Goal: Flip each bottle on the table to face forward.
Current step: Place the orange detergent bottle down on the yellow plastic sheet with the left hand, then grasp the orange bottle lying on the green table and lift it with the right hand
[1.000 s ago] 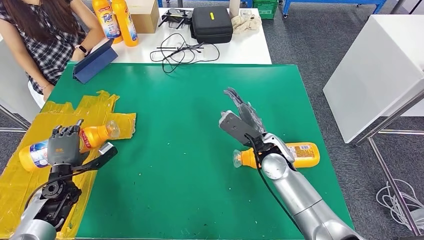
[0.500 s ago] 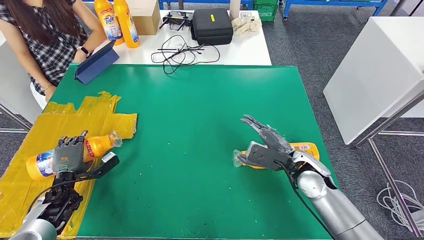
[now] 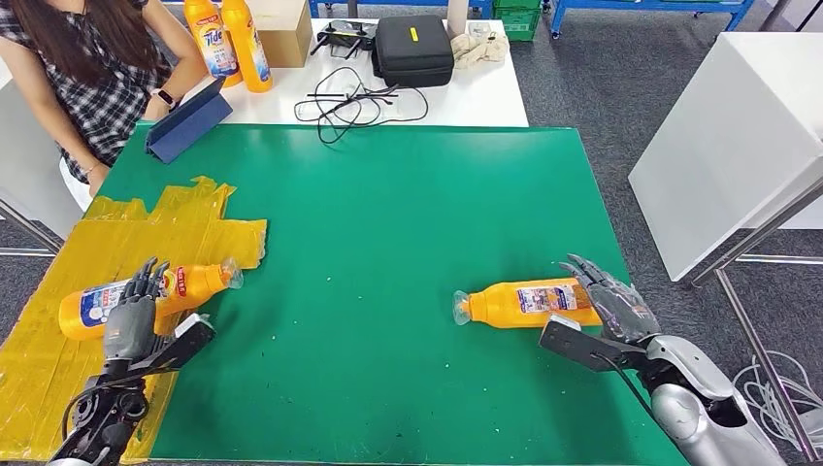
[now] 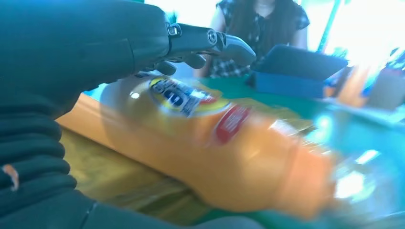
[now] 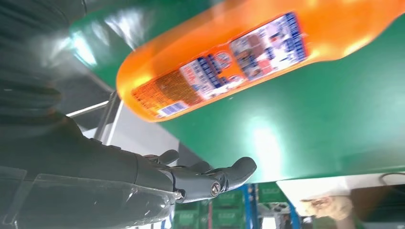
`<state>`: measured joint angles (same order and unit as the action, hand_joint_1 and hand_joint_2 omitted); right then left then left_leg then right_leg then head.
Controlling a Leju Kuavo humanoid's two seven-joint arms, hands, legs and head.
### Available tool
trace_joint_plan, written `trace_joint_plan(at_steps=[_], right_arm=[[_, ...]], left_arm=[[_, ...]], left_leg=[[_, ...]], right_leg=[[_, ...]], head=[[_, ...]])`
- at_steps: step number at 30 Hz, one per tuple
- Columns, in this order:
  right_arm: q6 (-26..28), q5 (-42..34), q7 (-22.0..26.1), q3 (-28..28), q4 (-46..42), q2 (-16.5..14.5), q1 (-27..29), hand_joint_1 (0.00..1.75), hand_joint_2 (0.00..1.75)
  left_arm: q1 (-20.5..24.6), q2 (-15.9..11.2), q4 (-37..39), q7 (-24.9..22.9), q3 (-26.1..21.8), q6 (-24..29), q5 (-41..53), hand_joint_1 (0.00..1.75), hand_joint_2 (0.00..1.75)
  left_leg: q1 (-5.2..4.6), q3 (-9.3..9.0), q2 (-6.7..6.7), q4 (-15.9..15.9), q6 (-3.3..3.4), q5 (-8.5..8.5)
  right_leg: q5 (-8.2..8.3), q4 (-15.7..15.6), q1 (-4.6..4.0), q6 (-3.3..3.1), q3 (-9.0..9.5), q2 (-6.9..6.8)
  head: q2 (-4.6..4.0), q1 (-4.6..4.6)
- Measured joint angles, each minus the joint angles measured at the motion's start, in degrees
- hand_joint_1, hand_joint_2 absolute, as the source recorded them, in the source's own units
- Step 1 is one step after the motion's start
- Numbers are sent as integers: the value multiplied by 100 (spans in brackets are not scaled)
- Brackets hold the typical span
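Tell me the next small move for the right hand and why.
Probably curl the right hand around the base of the right bottle to roll it. The hand sits open beside the base, gripping nothing, and the bottle lies on the green mat showing its fine-print label.

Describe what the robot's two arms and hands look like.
Both arms are silver metal tubes with rounded joints. The right robot hand has dark grey fingers, a flat grey camera bracket and a black cable along its wrist. The left robot hand matches it, above a black wrist joint with a thin cable.

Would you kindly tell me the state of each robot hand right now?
Left robot hand: open, fingers resting on the left bottle.
Right robot hand: open beside the right bottle.
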<state>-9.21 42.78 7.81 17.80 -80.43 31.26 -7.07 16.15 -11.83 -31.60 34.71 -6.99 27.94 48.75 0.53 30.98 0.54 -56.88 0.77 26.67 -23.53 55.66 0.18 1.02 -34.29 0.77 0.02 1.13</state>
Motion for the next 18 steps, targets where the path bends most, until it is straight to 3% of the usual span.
trace_joint_plan(at_steps=[9, 15, 18], right_arm=[[22, 199, -101, -158, 189, 9, 14, 0, 175], [7, 347, -92, -220, 406, 25, 34, 0, 175], [38, 472, -48, -174, 679, -32, -54, 0, 175]], left_arm=[[-377, 121, -1427, 352, 13, -667, -1292, 0, 0], [-702, 240, -2702, 537, 13, -1578, -3074, 0, 0], [-797, 310, -3272, 533, 25, -1891, -3476, 0, 0]], left_leg=[[5, 1, -3, 0, 0, -1], [4, 5, -3, 0, 0, 0], [3, 6, -2, 0, 0, 0]], right_leg=[[0, 1, -4, 0, -2, 1], [0, 0, -4, 0, -2, 1], [0, 0, -2, 0, -2, 0]], head=[[0, 1], [1, 0], [1, 0]])
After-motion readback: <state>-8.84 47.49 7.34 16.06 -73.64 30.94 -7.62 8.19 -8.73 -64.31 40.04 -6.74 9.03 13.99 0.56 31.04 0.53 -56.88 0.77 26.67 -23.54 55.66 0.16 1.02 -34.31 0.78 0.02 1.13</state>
